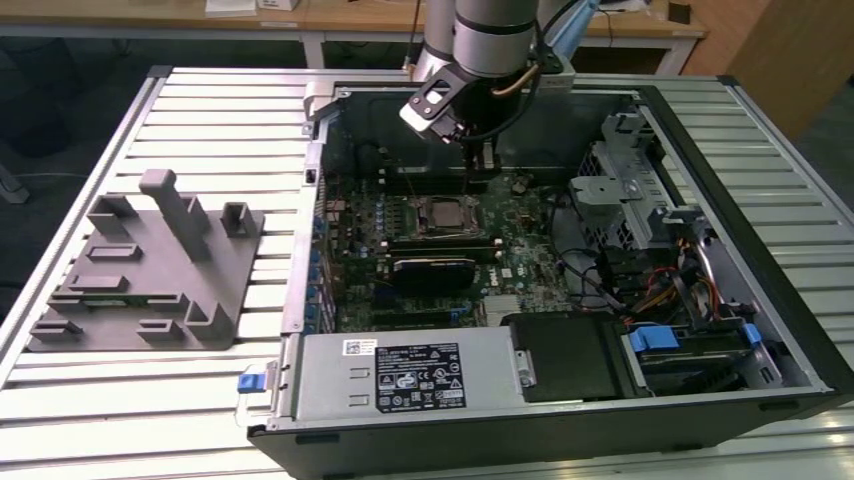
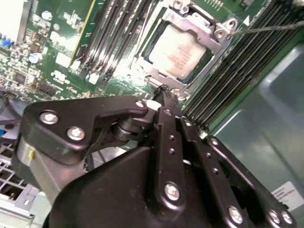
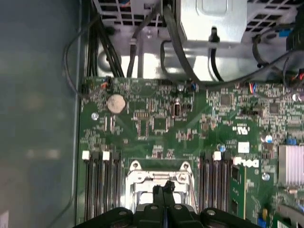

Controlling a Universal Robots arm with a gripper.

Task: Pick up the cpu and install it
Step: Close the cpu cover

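Note:
The cpu point(image 1: 445, 213), a pale silvery square chip, lies in its socket on the green motherboard point(image 1: 521, 260), framed by a metal bracket. In both wrist views the cpu point(image 2: 178, 50) point(image 3: 160, 198) sits in that bracket, partly hidden by my fingers in the first wrist view. My gripper point(image 1: 475, 160) hangs inside the open computer case, a little above the board and just beside the socket's far edge. Its black fingers point(image 2: 164, 97) are pressed together with nothing between them, and the gripper point(image 3: 166, 188) is shut.
Memory slots point(image 3: 99, 185) run along both sides of the socket. A black block point(image 1: 434, 270) lies on the board nearer the power supply point(image 1: 400, 375). A metal drive cage point(image 1: 627, 190) and cables fill the case's right side. A grey plastic fixture point(image 1: 147, 270) stands on the slatted table.

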